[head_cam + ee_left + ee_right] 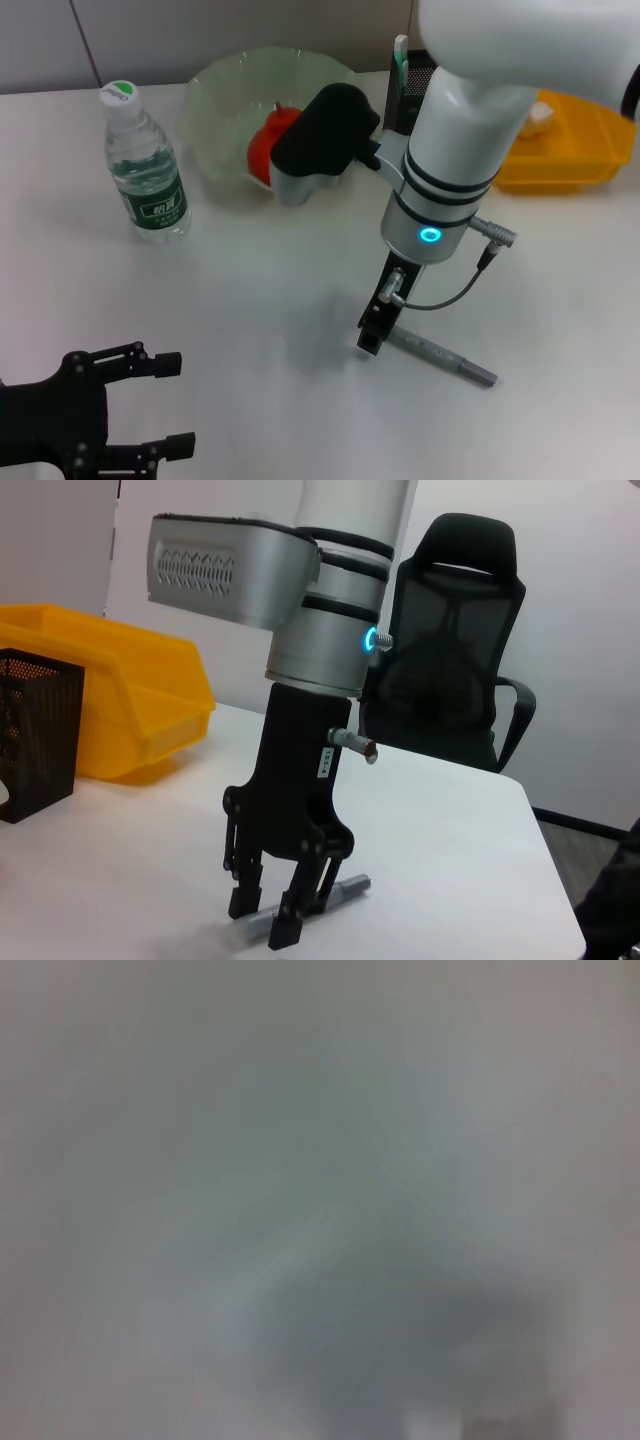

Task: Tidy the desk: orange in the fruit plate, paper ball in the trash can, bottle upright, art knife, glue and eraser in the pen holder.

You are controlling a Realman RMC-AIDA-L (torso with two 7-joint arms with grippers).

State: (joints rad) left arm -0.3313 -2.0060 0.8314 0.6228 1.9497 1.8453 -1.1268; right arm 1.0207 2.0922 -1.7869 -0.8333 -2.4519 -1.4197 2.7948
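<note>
Grey art knife [440, 355] lies flat on the desk [260, 300] in the head view, its length running right from under the right gripper [372, 335]; from the left wrist, that gripper's narrow fingers [290, 920] straddle its end; right wrist shows nothing; left gripper [160, 405] waits open.

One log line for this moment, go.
right claw down at art knife on desk | left claw open, parked | bottle upright | orange in fruit plate

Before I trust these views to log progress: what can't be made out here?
- Right wrist view: all blur, nothing readable.
- Pen holder, head view: mostly behind the right arm; contents unclear.
- Orange: partly behind a black attachment.
- Right gripper over the grey art knife: contact unclear.
</note>
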